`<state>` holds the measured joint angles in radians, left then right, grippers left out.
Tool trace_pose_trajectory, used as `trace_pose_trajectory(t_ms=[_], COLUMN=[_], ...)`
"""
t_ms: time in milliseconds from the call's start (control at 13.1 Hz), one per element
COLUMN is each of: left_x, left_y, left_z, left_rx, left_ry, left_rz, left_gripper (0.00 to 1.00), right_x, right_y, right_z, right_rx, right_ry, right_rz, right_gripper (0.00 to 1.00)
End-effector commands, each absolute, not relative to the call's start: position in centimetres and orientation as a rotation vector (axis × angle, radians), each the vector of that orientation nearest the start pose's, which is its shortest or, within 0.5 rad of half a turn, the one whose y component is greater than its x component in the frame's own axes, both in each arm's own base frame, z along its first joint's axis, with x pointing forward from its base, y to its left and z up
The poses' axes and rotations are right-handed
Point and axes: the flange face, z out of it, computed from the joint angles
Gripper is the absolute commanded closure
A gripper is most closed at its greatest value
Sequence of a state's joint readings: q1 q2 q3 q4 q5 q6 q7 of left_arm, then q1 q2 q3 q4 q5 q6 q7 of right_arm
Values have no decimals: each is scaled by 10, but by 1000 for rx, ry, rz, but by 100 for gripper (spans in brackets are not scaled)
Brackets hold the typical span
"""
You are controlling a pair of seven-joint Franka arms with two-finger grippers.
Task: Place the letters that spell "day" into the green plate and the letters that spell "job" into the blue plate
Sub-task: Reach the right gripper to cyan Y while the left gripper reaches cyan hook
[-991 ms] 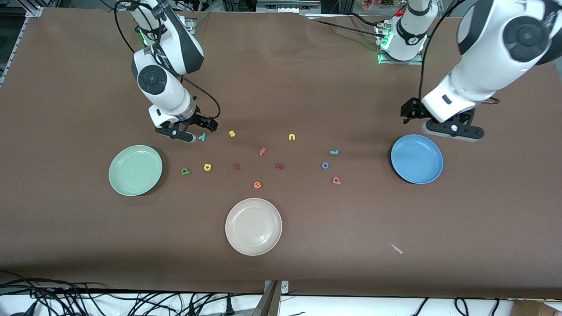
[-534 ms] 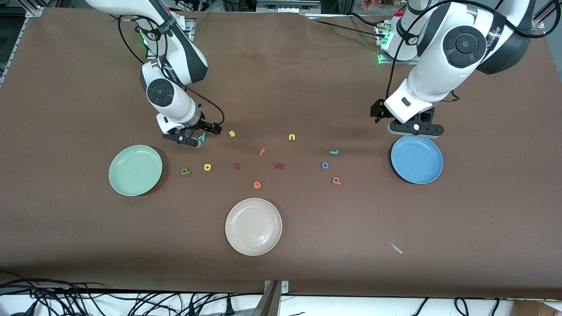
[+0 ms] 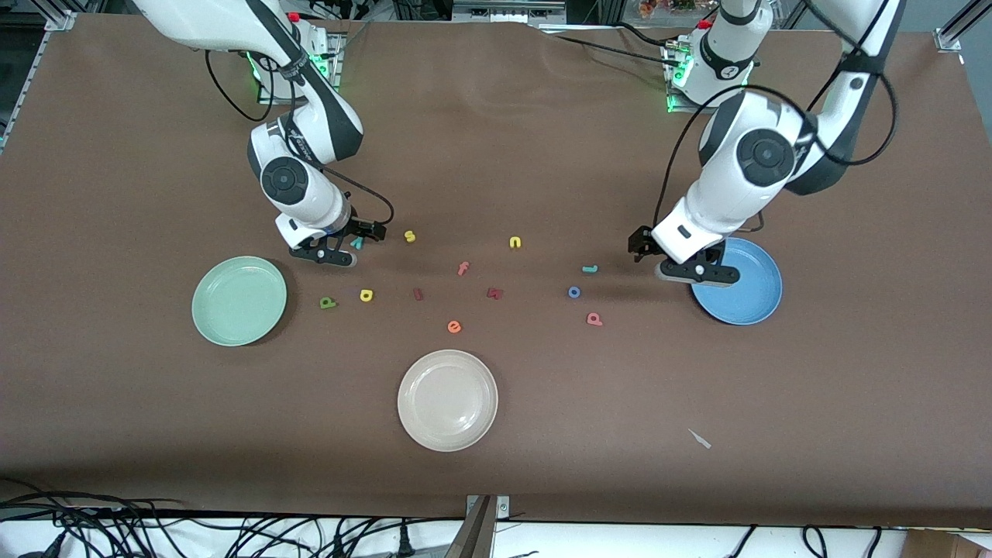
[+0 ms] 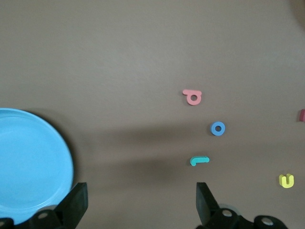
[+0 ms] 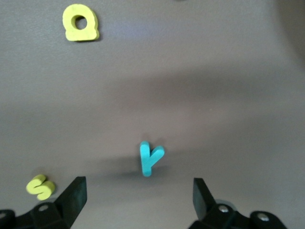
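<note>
Brown counter, letters scattered mid-way: right tool spread, low over teal y lying between fingers, stem along gap; left tool spread near teal j.

Loose letter pieces on the brown table; no printed labels or brands can be read.

Around the round cream-white plate, all farther from the front camera: a teal y, yellow s, yellow n, orange f, teal j, blue ring-shaped o, pinkish-red b, orange e, yellow a, dark green d.
</note>
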<state>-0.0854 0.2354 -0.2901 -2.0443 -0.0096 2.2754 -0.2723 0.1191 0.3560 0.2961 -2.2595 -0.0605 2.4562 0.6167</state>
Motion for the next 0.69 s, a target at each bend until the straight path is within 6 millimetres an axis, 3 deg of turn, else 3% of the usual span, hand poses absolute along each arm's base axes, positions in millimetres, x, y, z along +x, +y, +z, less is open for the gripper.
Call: trace_pose_trajectory(t_ms=[0, 152, 229, 457, 610], left_x=[539, 537, 538, 544, 544], left_y=[-226, -212, -206, -218, -235], left_z=[340, 338, 338, 321, 299], left_rx=[-3183, -3163, -3152, -3181, -3198], left_ry=[182, 172, 247, 303, 342], left_rz=[50, 123, 151, 77, 47], left_gripper=[0, 0, 0, 0, 0], right_x=[479, 474, 470, 462, 460], right_y=[211, 210, 209, 207, 207], right_z=[190, 186, 184, 182, 180], right_rx=[-3141, -3135, -3124, -3113, -3111], right_ry=[209, 203, 204, 206, 201], right_rz=[228, 205, 169, 133, 127], right_gripper=[5, 8, 8, 8, 14])
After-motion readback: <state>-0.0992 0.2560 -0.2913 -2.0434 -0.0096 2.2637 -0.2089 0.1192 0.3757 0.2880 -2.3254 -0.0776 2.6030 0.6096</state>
